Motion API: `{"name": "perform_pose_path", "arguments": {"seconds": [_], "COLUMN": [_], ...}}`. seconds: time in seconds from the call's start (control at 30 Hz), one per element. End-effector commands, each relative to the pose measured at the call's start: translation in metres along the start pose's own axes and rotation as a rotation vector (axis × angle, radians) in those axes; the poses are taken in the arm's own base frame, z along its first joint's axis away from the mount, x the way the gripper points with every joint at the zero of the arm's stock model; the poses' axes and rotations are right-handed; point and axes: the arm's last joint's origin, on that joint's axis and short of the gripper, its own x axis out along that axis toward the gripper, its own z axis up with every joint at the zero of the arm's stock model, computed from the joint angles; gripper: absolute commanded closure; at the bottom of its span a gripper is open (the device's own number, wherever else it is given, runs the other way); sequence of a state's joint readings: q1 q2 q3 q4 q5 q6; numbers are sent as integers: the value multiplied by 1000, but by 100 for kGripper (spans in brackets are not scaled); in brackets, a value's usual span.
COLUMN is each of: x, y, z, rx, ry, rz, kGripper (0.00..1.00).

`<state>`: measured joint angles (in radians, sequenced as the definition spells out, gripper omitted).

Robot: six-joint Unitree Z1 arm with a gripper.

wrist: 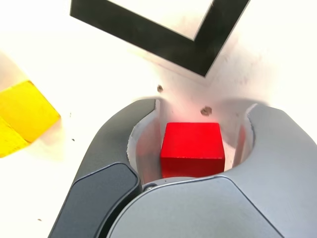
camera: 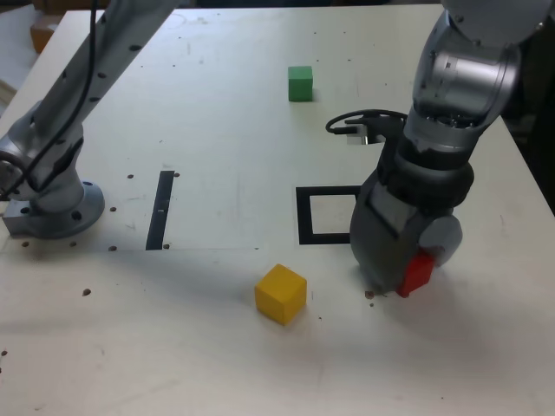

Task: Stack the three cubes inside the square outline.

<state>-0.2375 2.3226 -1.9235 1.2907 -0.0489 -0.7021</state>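
Tool [wrist: 190, 130]: two curved grey jaws, smooth, standing around the red cube; a small gap shows on each side, so I cannot tell if they already press it.
Red cube [wrist: 192, 148]: between the jaws, on the bench, matte with plain faces.
Square outline [camera: 317, 215]: thick black flat border with white centre, just beside the tool, on the far side of it in the exterior view; nothing lies inside it.
Yellow cube [camera: 281, 294]: near the tool, toward the exterior view's left, apart from the outline, matte with sharp edges.
Green cube [camera: 300, 83]: well apart from the tool, beyond the outline.
Bench [camera: 217, 130]: pale, flat, with small dark holes.
Black strip [camera: 160, 209]: straight, flat, farther from the tool than the outline.
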Motion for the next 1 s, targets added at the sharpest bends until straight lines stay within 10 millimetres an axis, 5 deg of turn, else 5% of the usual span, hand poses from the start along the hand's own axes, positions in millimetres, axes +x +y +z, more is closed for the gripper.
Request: {"name": "perform_pose_path", "arguments": {"seconds": [0.0,0.3,0.67,0.97], "x": [1,-13,-46,-63], "y": [-4,-1,15,56], "z": [0,-8,-22,-21], "rx": [9,48,190,440], "ry": [-8,-30,-52,-80], "rz": [-5,-1,-8,53], "kGripper": [57,80,83,83]}}
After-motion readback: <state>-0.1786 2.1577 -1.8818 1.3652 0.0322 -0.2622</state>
